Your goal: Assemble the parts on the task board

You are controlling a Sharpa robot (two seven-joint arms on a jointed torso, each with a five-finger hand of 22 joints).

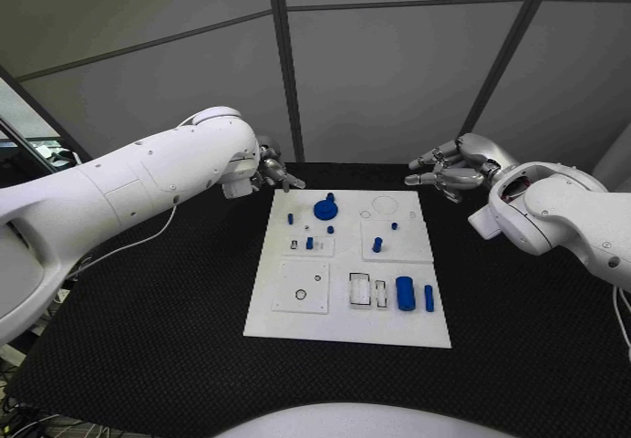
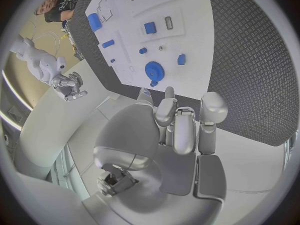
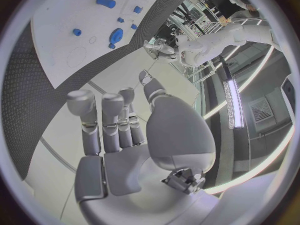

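Left hand [image 1: 273, 170]: hovered above the far left corner of the task board [image 1: 345, 319], fingers apart, holding nothing; the left wrist view confirmed an empty palm. Right hand [image 1: 449, 167]: hovered beyond the far right corner, fingers loosely spread, likewise empty.

Task board: white plate, centred on the black table [image 1: 145, 338]. Contents, far to near: blue gear [image 1: 325, 209] with a round knob, standing near the far left edge, nearest the left hand; small blue peg [image 1: 289, 218] just beside it; small blue peg [image 1: 395, 224] toward the far right; short blue pegs [image 1: 377, 245] and [image 1: 309, 243] in the middle row; large blue cylinder [image 1: 405, 293] and slim blue pin [image 1: 429, 297] lying side by side at the near right, beside an open rectangular slot [image 1: 359, 288].

Step in hand, judged: reach for a first part, probably the small blue peg beside the gear. Recommended practice: descend vertically over the peg, close fingers on it evenly from opposite sides, avoid brushing the neighbouring gear, lift straight before travelling. Hold the right hand well apart from the board until the left is clear. Whether the gear was already seated could not be told.
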